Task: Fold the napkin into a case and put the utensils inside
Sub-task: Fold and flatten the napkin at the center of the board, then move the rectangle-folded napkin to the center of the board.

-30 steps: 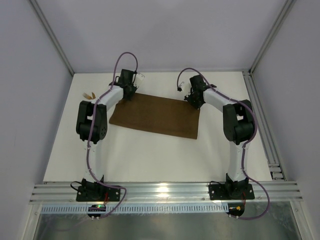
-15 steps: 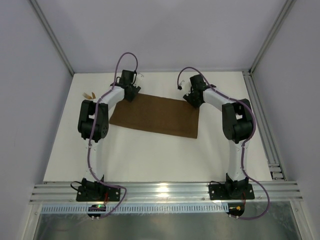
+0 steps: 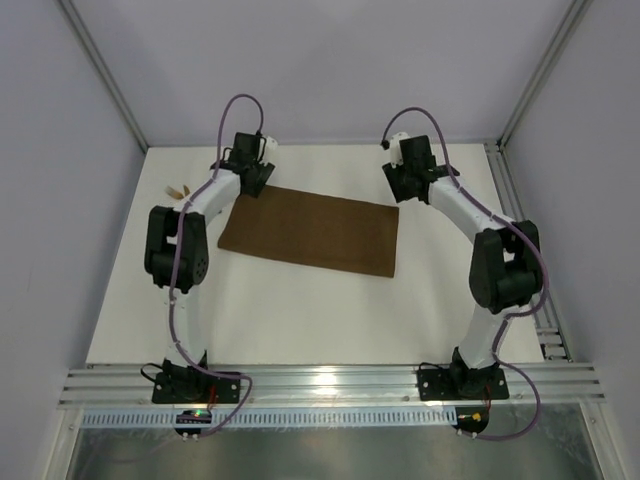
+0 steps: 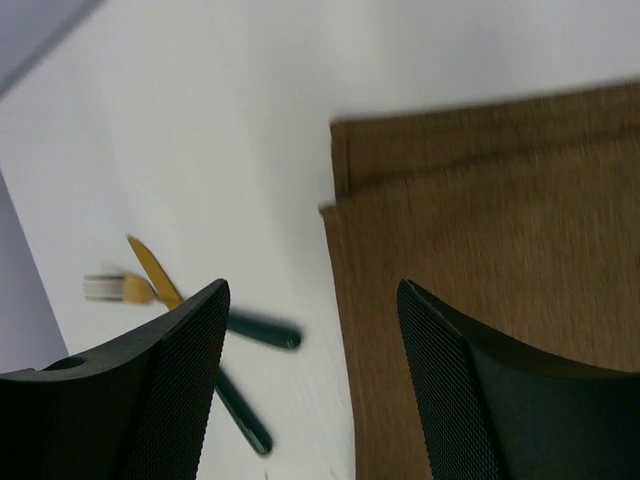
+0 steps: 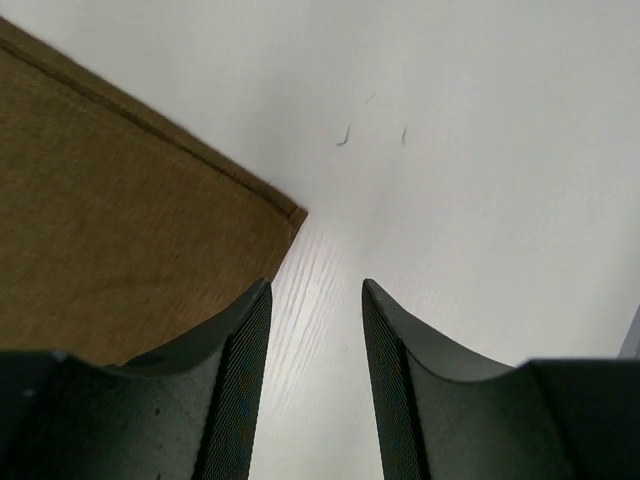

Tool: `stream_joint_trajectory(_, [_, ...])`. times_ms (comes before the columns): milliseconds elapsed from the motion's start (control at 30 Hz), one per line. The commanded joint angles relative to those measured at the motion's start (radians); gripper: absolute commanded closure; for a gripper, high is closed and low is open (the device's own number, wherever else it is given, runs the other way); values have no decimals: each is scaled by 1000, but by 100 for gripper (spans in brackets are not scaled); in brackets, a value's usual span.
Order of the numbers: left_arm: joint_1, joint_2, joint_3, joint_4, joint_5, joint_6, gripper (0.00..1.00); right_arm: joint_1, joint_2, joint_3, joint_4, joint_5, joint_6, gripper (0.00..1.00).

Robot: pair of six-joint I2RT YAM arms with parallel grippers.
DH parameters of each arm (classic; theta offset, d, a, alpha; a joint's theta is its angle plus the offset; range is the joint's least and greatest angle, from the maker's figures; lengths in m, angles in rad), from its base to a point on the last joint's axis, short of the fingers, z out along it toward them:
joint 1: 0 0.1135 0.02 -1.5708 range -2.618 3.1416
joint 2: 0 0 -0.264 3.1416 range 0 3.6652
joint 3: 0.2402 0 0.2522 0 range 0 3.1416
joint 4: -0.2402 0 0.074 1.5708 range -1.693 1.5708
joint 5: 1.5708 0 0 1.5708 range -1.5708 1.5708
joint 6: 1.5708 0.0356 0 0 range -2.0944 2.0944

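The brown napkin lies flat mid-table as a folded oblong; its two stacked layers show at a corner in the left wrist view. My left gripper hovers over its far left corner, open and holding nothing. The utensils lie on the bare table left of the napkin, gold heads and dark handles partly behind my left finger. My right gripper is open over bare table just beyond the napkin's far right corner.
The white table is boxed in by pale walls on the left, the right and at the back. A metal rail runs along the right edge and another along the front by the arm bases.
Both grippers have opened, let go of the napkin's far corners and drawn up and back toward the far wall. The napkin has stayed flat in place.
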Motion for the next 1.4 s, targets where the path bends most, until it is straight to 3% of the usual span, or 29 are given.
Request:
stream_joint_trajectory(0, [29, -205, -134, -152, 116, -93, 31, -1, -169, -112, -61, -11, 298, 54])
stream_joint_trajectory(100, [69, -316, -302, -194, 153, -107, 31, -1, -261, -289, -72, -101, 456, 54])
stream_joint_trajectory(300, [155, -348, -403, -203, 225, -151, 29, -1, -359, -557, 25, -232, 612, 54])
stream_joint_trajectory(533, [161, -321, -422, -169, 295, -180, 33, -1, -382, -686, 120, -309, 668, 54])
stream_joint_trajectory(833, [161, -242, -454, -145, 265, -188, 44, 0, -378, -767, 186, -367, 688, 55])
stream_joint_trajectory(900, [161, -238, -471, -139, 257, -187, 47, -1, -376, -770, 195, -380, 693, 59])
stream_joint_trajectory(967, [161, -233, -480, -131, 257, -184, 52, 0, -371, -772, 201, -386, 695, 66])
stream_joint_trajectory(1000, [160, -233, -488, -129, 266, -184, 54, -1, -370, -773, 203, -390, 695, 76])
stream_joint_trajectory(1100, [161, -232, -494, -139, 297, -182, 68, -1, -370, -781, 206, -407, 696, 89])
stream_joint_trajectory(1133, [161, -233, -497, -146, 298, -179, 81, -1, -370, -783, 204, -410, 695, 95])
stream_joint_trajectory(1233, [161, -255, -521, -163, 305, -170, 100, -1, -388, -795, 192, -410, 692, 97])
stream_joint_trajectory(1367, [161, -340, -604, -221, 354, -132, 100, 0, -451, -822, 149, -401, 693, 97])
